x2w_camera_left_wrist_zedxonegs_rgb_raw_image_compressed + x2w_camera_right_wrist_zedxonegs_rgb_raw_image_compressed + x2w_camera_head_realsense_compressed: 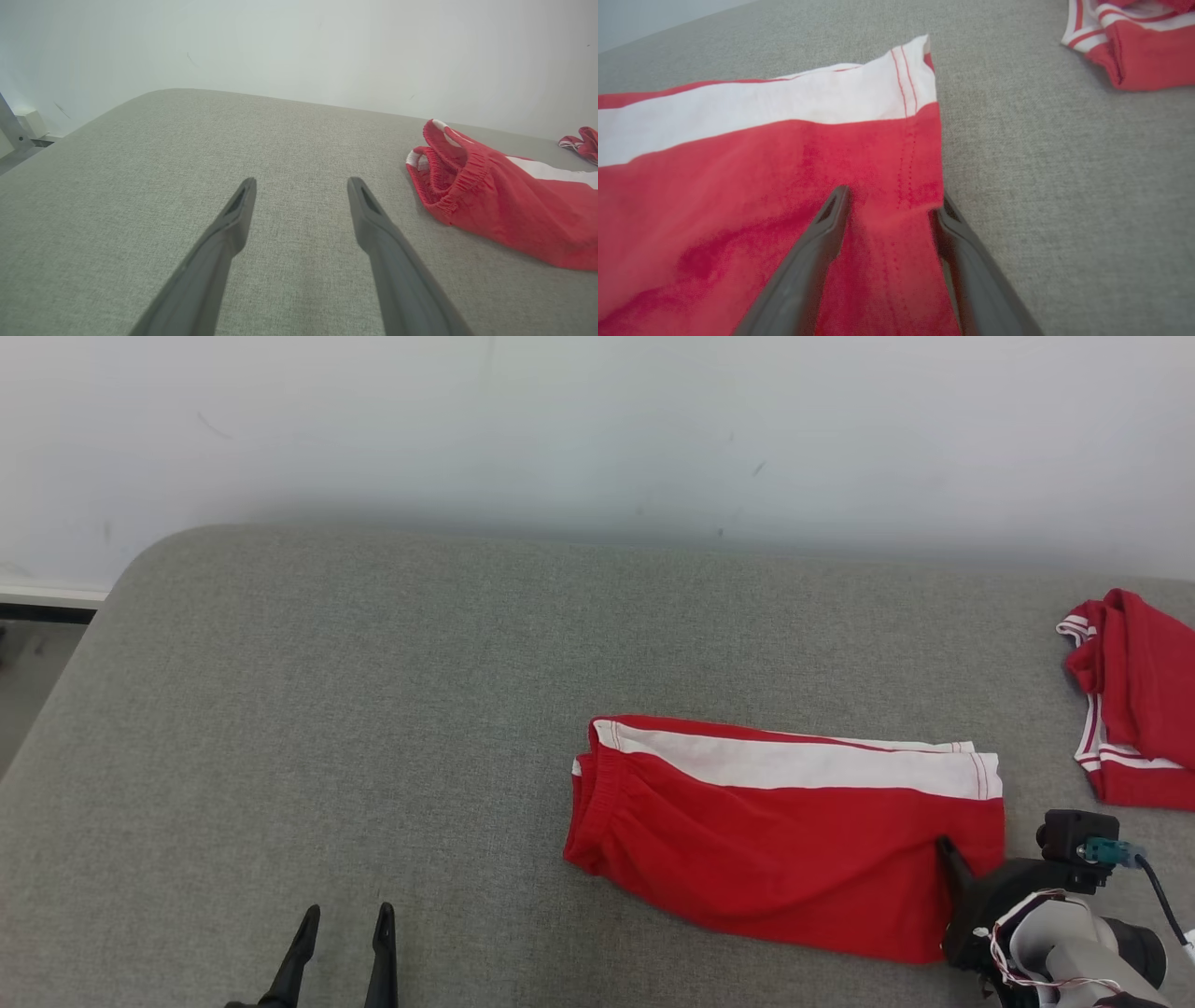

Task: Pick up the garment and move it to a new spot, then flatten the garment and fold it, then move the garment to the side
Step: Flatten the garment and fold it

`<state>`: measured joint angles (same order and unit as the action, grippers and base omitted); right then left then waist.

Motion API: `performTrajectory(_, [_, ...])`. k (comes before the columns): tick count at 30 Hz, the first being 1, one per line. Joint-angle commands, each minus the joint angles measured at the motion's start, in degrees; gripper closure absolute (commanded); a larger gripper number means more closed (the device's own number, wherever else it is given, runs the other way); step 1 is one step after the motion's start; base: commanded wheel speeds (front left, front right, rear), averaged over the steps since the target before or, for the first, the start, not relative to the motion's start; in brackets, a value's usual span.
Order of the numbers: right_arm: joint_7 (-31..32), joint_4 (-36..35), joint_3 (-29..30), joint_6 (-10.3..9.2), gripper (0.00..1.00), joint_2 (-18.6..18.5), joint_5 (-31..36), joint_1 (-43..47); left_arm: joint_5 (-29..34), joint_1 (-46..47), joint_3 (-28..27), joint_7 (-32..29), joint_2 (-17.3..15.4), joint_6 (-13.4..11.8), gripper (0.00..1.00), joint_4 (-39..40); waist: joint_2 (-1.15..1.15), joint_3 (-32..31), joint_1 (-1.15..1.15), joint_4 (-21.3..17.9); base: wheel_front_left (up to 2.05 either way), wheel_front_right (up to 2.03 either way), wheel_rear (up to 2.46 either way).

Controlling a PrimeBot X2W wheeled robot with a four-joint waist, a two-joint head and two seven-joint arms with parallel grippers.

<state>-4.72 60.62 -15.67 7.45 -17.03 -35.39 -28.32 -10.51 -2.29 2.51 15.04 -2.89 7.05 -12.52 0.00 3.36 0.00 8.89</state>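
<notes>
On grey surface (327, 709): red shorts (784, 840) flat, right fingers (808, 280) spread astride hem (920, 177).

Long dark tapered fingers (233, 219), pale grey forearm (1083, 947), red-and-white wires (1004, 943), teal connector (1106, 851) on black housing (1069, 831)

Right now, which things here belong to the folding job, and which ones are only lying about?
Job:
red shorts with the white stripe
right gripper, open at their hem
left gripper, open, clear of the cloth

Lying about:
second red-and-white garment, bunched at the far right
grey padded surface under both
</notes>
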Motion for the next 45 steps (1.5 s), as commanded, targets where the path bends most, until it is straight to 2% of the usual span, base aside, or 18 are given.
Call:
performTrajectory(1, [0.71,0.90,-0.93,0.05,1.00,0.90,-0.56,0.18,-0.08,0.21,-0.21,0.07,0.03,-0.15,0.00,-0.25,0.00,-0.05,0.00,-0.04,0.00,0.00,0.00])
performTrajectory(11, [-3.00,1.09,-3.57,-0.04,1.00,-5.82,-3.08,0.59,-0.84,-1.01,-0.48,0.07,0.04,-0.22,0.00,-0.61,0.00,-1.15,0.00,-0.80,0.00,0.00,0.00])
performTrajectory(18, [-3.61,-3.23,-5.97,-0.04,1.00,-7.17,-6.38,0.31,-1.48,-1.49,-0.60,0.07,0.03,-0.37,0.00,-0.74,0.00,-1.66,0.00,-2.55,0.00,0.00,0.00])
performTrajectory(26, [-4.02,-13.97,-10.00,-0.03,1.00,-5.78,-11.37,0.84,-1.47,-1.32,-0.18,0.07,0.04,-0.43,0.00,-0.85,0.00,-2.30,0.00,-2.68,0.00,0.00,0.00])
performTrajectory(33, [-2.84,-20.90,-14.70,-0.03,1.00,-1.30,-13.17,-0.26,-1.88,-0.57,1.07,0.07,0.03,-0.46,0.00,-1.23,0.00,-2.02,0.00,-1.24,0.00,0.00,0.00])
performTrajectory(38, [-1.94,-20.59,-17.25,-0.03,1.00,2.71,-12.82,-1.55,-2.35,0.71,2.63,0.07,0.03,-0.48,0.00,-1.50,0.00,-1.18,0.00,0.85,0.00,0.00,0.00])
performTrajectory(45, [-1.42,-14.71,-18.76,-0.03,1.00,7.61,-13.08,-3.89,-3.43,2.23,4.31,0.07,0.02,-1.01,0.00,-1.73,0.00,-0.16,0.00,3.60,0.00,0.00,0.00])
